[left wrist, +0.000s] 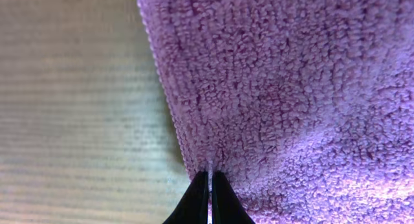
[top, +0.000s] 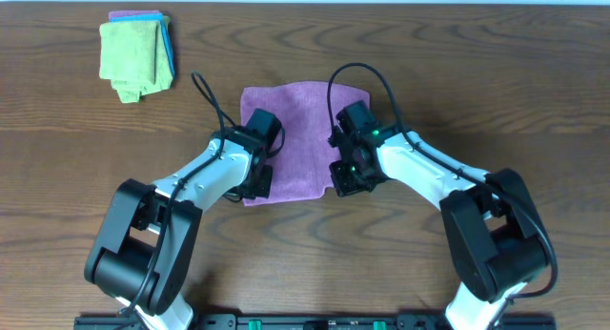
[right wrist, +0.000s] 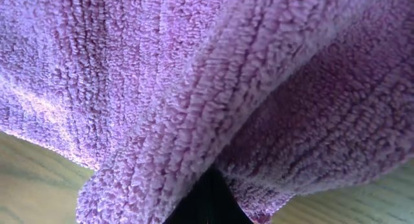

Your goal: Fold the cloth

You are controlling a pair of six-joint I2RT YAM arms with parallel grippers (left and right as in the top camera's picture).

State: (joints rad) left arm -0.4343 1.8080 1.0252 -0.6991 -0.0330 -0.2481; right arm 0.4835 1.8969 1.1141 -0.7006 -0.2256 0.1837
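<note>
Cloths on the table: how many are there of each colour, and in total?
Green: 1, the green cloth
Purple: 2, the spread cloth and a purple edge under the green cloth
Blue: 1, a blue edge under the green cloth
Total: 4

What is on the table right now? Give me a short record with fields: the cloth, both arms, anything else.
cloth: purple, spread flat mid-table, not yet folded
left fingers: shut, pinching the cloth's near-left edge
right fingers: shut on the near-right corner, fabric bunched up over them
pile: folded cloths, green on top, at the far left of the table
</note>
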